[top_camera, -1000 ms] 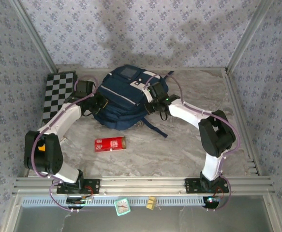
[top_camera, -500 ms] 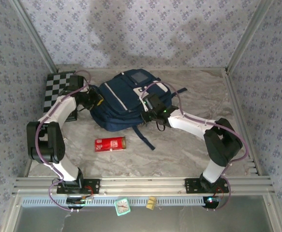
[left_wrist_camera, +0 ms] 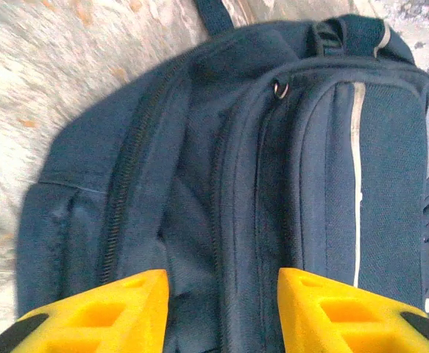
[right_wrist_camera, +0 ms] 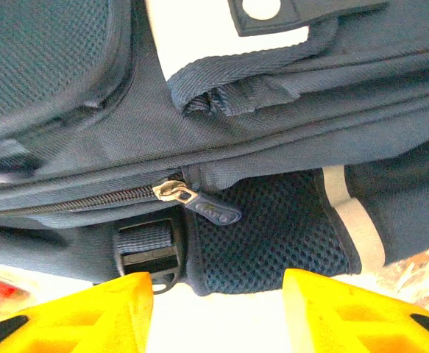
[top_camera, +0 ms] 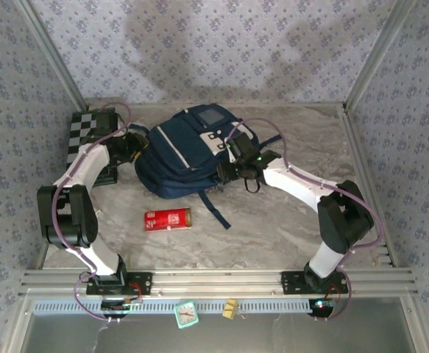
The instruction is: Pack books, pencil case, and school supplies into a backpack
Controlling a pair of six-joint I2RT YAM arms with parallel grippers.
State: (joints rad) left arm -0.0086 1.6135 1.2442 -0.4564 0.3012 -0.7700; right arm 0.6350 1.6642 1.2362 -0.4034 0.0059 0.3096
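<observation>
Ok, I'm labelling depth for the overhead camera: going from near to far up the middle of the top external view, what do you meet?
Nearest first: small teal clock → red box → backpack.

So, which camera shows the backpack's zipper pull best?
The right wrist view: the zipper pull is close and sharp on the backpack. The left wrist shows other zipper lines; from the top it is too small to tell.
</observation>
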